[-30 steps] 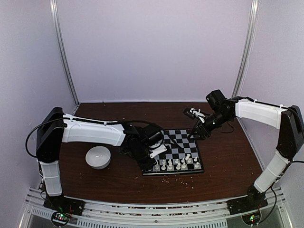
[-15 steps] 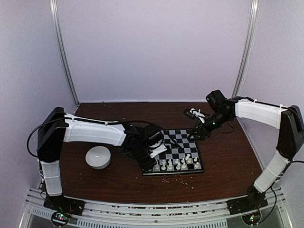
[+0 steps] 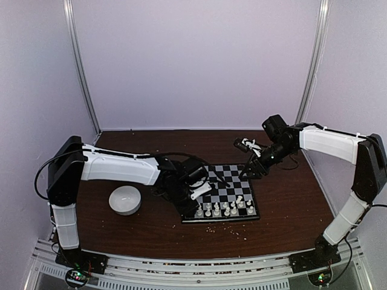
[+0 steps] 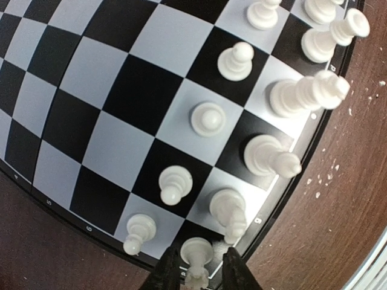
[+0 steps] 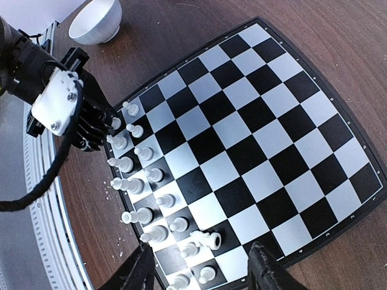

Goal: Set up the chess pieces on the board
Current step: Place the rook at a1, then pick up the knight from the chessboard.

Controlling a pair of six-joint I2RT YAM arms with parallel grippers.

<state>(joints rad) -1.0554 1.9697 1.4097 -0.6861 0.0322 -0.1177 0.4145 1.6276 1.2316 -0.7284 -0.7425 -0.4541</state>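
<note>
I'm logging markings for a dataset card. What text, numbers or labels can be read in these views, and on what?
"5", "6": printed on the board rim, left wrist view.
"g", "d": same rim, faint, on the side lined with the chess pieces.
Other rim marks: too blurred to read.
No other text anywhere.

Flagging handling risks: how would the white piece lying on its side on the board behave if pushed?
The toppled piece has a rounded body, so it would probably roll. It looks tiny, likely light, and may skid on the smooth board.
</note>
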